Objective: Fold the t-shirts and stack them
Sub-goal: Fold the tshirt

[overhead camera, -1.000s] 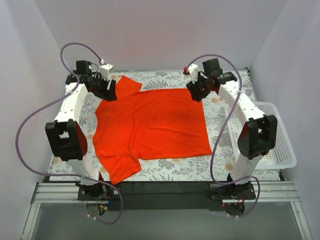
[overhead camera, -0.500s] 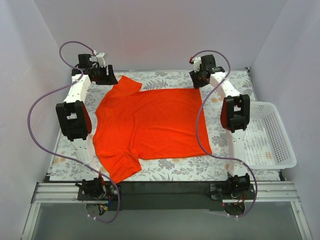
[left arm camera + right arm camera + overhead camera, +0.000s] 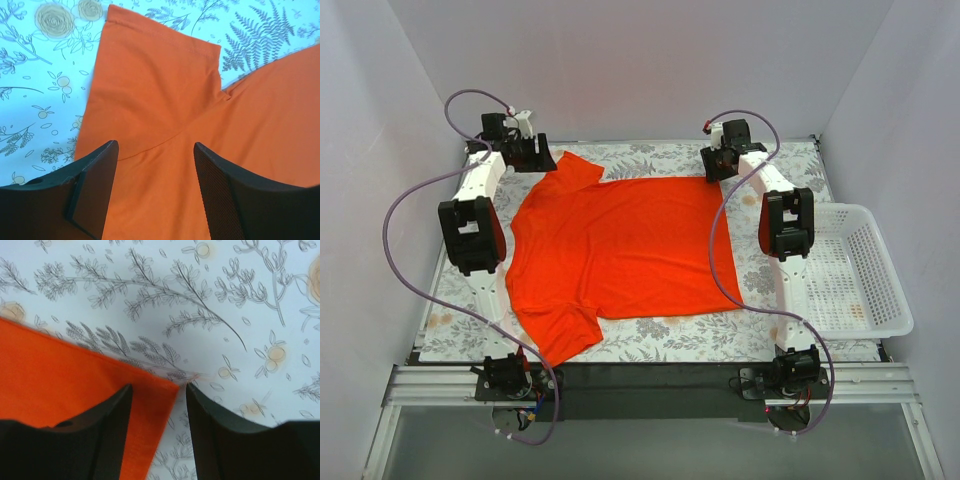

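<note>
One orange-red t-shirt [image 3: 620,250] lies spread flat on the floral mat [image 3: 770,190], collar side to the left, hem to the right. My left gripper [image 3: 542,160] is open above the shirt's far sleeve [image 3: 155,85], at the shoulder seam, holding nothing. My right gripper [image 3: 712,170] is open above the shirt's far right hem corner [image 3: 160,385]; the corner lies between the fingers, with the left finger over cloth and the right finger over bare mat.
A white plastic basket [image 3: 855,270] stands at the mat's right edge, beside the right arm. White walls close in the back and both sides. Purple cables loop from both arms.
Both arms have stretched out to the far edge and both wrists have lowered toward the cloth. The shirt has not moved.
</note>
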Tool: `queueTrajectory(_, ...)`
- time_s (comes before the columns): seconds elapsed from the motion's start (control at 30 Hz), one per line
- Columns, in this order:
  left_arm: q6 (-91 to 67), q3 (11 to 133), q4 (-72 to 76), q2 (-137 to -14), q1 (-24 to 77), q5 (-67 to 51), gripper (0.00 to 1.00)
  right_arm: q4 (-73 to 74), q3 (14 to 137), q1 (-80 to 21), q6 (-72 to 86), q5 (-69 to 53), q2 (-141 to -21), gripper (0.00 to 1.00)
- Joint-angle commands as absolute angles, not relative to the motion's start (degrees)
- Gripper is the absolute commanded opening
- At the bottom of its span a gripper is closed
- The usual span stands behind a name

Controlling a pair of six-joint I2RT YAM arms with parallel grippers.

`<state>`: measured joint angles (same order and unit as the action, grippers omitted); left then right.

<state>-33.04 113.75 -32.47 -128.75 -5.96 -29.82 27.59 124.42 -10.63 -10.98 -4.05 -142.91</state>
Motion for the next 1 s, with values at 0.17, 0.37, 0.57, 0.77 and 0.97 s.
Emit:
queueTrajectory(0.17, -34.1, 119.0, -30.8, -131.7, -7.6, -28.3, 0.61, 25.2, 126.8, -10.0, -9.0, -6.5, -145.0, 0.49)
queueTrajectory(0.37, -34.7, 125.1, -30.1, -137.4, -7.6, -22.5, 0.64, 25.3, 125.9, -9.6, -9.3, -9.4, -144.6, 0.22)
queueTrajectory(0.57, -34.5, 135.1, -28.3, -146.5, -7.6, -19.6, 0.63, 25.3, 125.6, -9.6, -10.2, -10.8, -144.4, 0.01)
queueTrajectory(0.77, -31.9, 132.5, -26.1, -147.7, -6.2, -18.5, 0.56, 25.2, 125.2, -9.7, -10.7, -11.8, -144.1, 0.01)
queueTrajectory(0.97, -31.9, 127.4, -26.9, -145.6, -4.9, -20.6, 0.54, 25.2, 125.2, -9.6, -11.1, -12.5, -144.1, 0.01)
